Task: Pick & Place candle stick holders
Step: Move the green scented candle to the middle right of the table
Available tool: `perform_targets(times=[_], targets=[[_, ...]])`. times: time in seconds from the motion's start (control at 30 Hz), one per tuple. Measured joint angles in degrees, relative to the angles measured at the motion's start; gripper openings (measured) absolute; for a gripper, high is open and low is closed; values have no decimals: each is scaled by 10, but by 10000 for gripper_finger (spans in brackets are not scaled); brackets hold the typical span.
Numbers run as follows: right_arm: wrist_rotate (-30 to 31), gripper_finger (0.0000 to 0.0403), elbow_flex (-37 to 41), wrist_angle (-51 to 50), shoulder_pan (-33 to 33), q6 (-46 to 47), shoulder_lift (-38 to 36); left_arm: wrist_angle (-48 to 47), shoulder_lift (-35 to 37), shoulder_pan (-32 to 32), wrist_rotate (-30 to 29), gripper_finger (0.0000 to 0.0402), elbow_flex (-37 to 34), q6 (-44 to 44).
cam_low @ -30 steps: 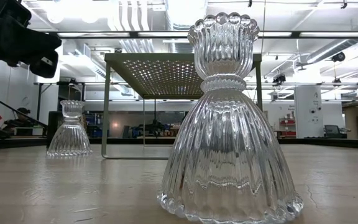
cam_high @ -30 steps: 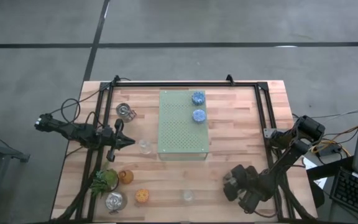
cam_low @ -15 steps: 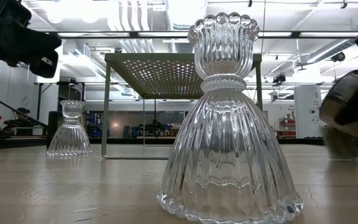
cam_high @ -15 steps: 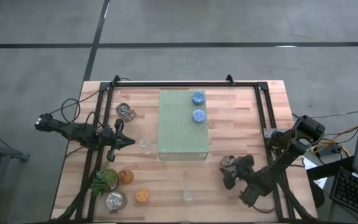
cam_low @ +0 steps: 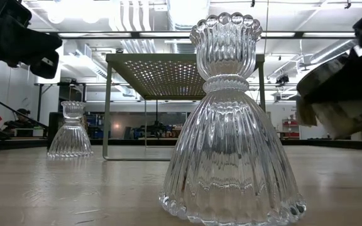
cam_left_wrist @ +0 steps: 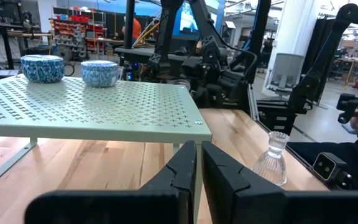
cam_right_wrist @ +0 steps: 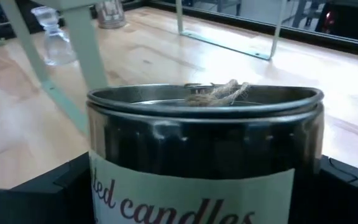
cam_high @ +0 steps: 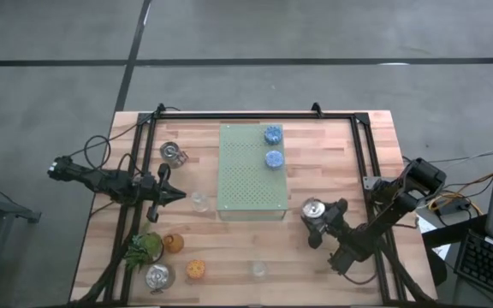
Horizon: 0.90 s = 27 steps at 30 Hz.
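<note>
Shiny silver candle tin with a printed label point(cam_right_wrist: 204, 155), grasped between the right gripper point(cam_high: 318, 224) fingers, sits just off the pale green perforated board point(cam_high: 251, 171) corner, above the wooden table point(cam_high: 332, 154). Best kept level, clearing the board edge before lowering. Left gripper point(cam_high: 174, 194) fingers clenched, idle beside the board.

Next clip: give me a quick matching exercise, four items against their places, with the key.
Items:
1. blue holders
2. silver candle tin
3. orange holder
4. left gripper

Places:
A. between the right gripper fingers
B. table's near-left corner area
C. on the green perforated board
D. left of the board, beside a clear glass holder

Pairs: 1-C, 2-A, 3-B, 4-D
</note>
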State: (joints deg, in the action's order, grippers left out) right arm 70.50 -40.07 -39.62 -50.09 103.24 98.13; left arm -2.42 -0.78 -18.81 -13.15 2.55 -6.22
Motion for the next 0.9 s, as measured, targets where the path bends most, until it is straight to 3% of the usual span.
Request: perform_targets(times=[0.37,0.9], targets=[[7,358,24,21,7,15,-1,0,0,0,0,28,0,0],[-12,363,-21,22,7,-40,-6,0,0,0,0,28,0,0]])
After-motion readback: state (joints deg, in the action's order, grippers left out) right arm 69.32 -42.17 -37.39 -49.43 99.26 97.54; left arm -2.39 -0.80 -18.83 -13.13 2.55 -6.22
